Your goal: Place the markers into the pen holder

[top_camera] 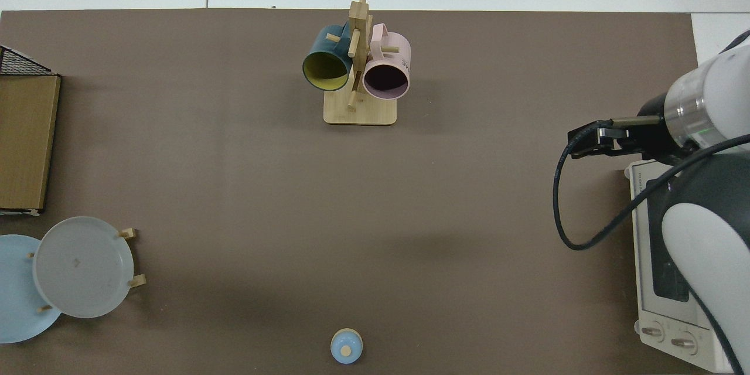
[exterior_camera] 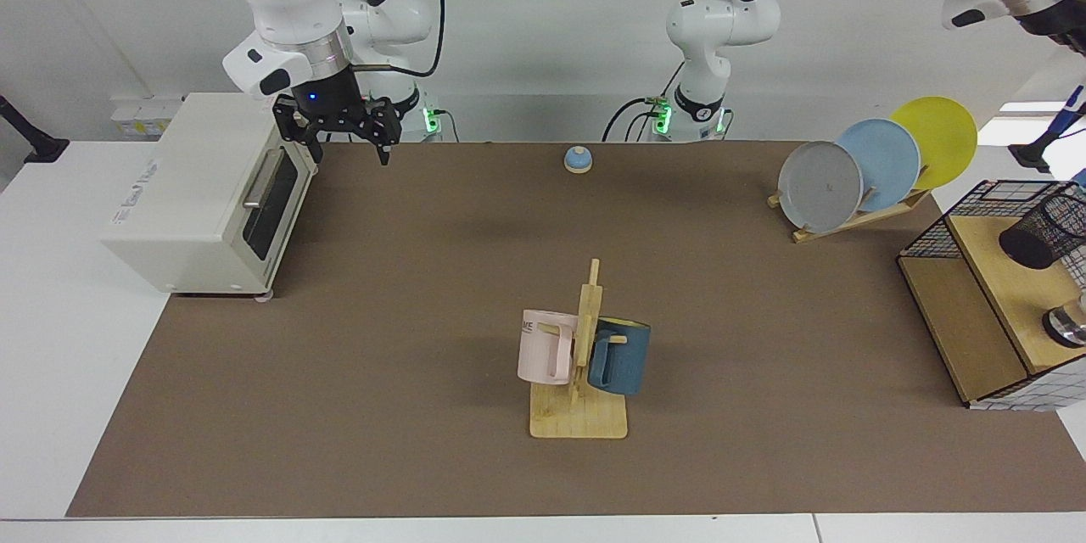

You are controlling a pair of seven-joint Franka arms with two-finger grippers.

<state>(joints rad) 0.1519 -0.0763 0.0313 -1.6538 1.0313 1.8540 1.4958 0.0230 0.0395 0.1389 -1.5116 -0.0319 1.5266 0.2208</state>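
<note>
Facing view: the left gripper (exterior_camera: pixel 1071 32) is high at the frame's edge, and only its dark body shows. The marker (exterior_camera: pixel 1072 98) hangs in the air directly under its fingertips, just a blue end in view. Nothing else supports it, so I take the fingers as clamped on the barrel, though I cannot see the contact. The pen holder (exterior_camera: pixel 1039 229) lies well below those fingertips and a little toward the table's middle, on the wooden shelf of the wire basket (exterior_camera: pixel 933 229). My reading is that the height is there to clear the basket's rim and the plate rack (exterior_camera: pixel 848 216) before descending. The marker is not yet over the holder's mouth, so the task is part done: carried, not dropped in. The right gripper (exterior_camera: pixel 346 144) waits with its fingers spread wide and nothing between them. The toaster oven (exterior_camera: pixel 204 187) is just outboard of its fingers, so it is parked there out of the working lane. The mug stand (exterior_camera: pixel 579 420) is far in front of both sets of fingers. Top view: only the right gripper (top_camera: pixel 592 142) shows, at the oven's edge, and its spread is unclear from above. The marker, the holder and the left gripper are out of frame; only a corner of the basket shows.
</note>
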